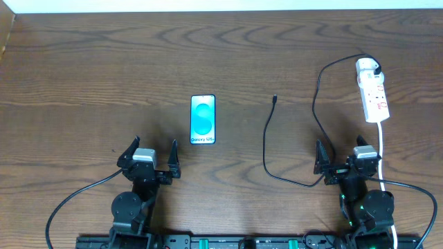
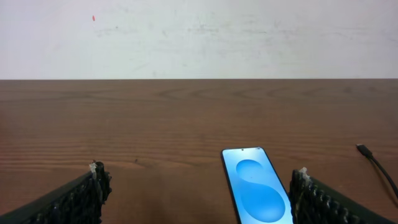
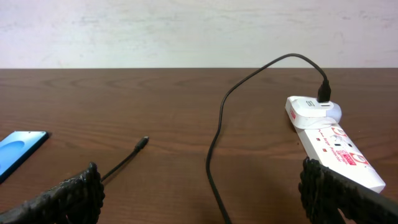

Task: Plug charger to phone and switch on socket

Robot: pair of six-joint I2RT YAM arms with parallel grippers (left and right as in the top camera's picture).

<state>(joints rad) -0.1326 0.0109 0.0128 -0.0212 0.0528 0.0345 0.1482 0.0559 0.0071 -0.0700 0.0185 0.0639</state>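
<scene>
The phone (image 1: 203,120) lies flat mid-table, blue screen up, just ahead and right of my left gripper (image 1: 155,143); in the left wrist view the phone (image 2: 256,186) sits near the right fingertip (image 2: 303,186). That gripper (image 2: 199,180) is open and empty. The charger's black cable (image 1: 265,145) loops from its loose connector tip (image 1: 275,99) to a white plug (image 1: 367,67) on the socket (image 1: 374,99) at the far right. My right gripper (image 1: 339,147) is open and empty; the cable (image 3: 214,146) crosses the table between its fingers. The connector tip (image 3: 143,142), socket (image 3: 339,152) and phone (image 3: 18,152) also show.
The socket's white cord (image 1: 383,142) runs back toward the right arm's base. A thicker black robot cable (image 1: 69,206) curves beside the left arm. The brown wooden table (image 1: 83,76) ends at a white wall (image 2: 199,37) on the far side.
</scene>
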